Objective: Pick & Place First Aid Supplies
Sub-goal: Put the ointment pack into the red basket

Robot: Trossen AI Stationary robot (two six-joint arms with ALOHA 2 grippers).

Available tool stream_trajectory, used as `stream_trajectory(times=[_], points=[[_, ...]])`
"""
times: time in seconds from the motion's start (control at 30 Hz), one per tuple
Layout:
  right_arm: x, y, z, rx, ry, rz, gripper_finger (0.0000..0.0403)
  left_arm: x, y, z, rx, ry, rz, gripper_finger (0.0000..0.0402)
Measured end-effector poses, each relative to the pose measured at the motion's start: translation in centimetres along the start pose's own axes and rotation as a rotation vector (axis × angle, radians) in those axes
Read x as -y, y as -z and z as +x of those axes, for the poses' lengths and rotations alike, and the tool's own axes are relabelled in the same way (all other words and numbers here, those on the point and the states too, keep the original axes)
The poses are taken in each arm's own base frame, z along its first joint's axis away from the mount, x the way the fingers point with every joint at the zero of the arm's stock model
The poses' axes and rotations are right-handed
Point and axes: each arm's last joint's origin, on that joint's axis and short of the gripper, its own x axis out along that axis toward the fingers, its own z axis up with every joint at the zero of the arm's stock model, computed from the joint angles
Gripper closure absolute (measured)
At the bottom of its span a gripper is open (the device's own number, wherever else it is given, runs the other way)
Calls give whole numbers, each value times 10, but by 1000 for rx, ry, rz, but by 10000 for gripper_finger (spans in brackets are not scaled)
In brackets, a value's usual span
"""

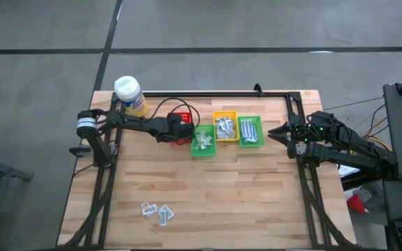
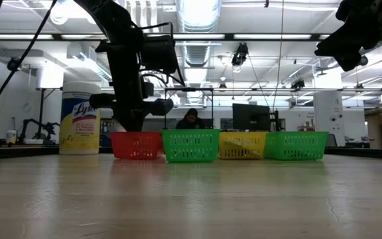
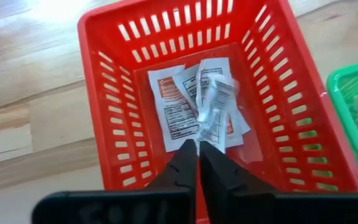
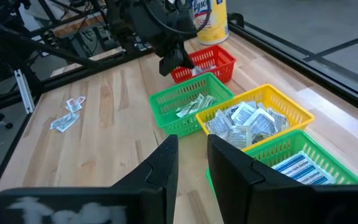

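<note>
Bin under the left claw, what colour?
Red bin, a slotted basket holding white packets with orange print. Left wrist view shows it best.

The left gripper [image 3: 198, 148], fingers pressed together on a clear packet [image 3: 214, 106], hangs over packets [image 3: 178, 107] in the red bin [image 3: 108, 93].

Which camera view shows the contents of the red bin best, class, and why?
The left wrist view: it looks straight into the red bin, showing white packets with orange print. The high view hides most of the bin under the left arm, the low view shows only its wall, and the right wrist view shows it small.
</note>
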Motion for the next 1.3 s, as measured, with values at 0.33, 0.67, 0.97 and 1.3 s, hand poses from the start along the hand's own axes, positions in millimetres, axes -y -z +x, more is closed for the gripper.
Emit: stream_trajectory(times=[0.33, 0.67, 0.97, 1.3], points=[[0, 0, 0, 0, 0, 0, 335, -2, -4, -3, 10, 8, 6, 285], [0, 0, 0, 0, -1, 0, 321, -4, -6, -65, -115, 305, 71, 270], [0, 0, 0, 0, 0, 0, 319, -6, 24, -122, -248, 569, 190, 270], [0, 0, 0, 0, 0, 0, 335, -4, 80, -162, -390, 699, 352, 270]])
